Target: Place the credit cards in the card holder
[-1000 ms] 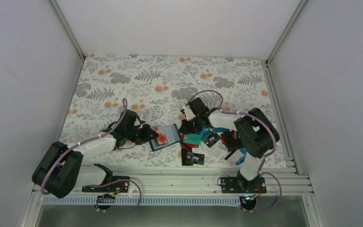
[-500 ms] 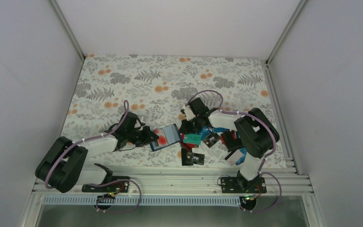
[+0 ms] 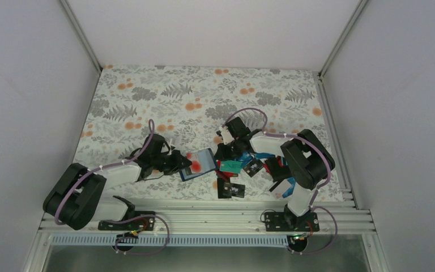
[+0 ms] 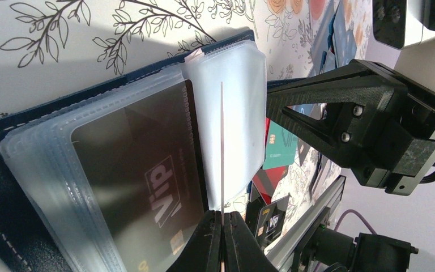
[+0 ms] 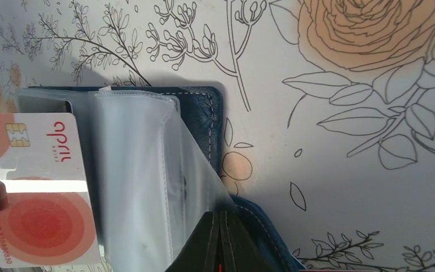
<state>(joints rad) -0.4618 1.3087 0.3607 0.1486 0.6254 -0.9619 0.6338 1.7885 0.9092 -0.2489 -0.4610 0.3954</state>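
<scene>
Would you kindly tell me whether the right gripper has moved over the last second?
No. The right gripper stays beside the same orange flower on the cloth.

Probably a lab test cell: white walls (image 3: 34,85), aluminium rails (image 3: 204,218).

**Grained navy cover, shiny plastic within**

The card holder (image 5: 210,110) has a grained, leather-like navy cover with pale stitching. Its clear sleeves (image 5: 136,170) are smooth, slightly frosted plastic. The pale red card (image 5: 34,187) and dark card (image 4: 136,181) are glossy plastic. The desk (image 5: 345,170) has a matt floral print. The black fingers (image 4: 317,93) look like matt plastic.
</scene>
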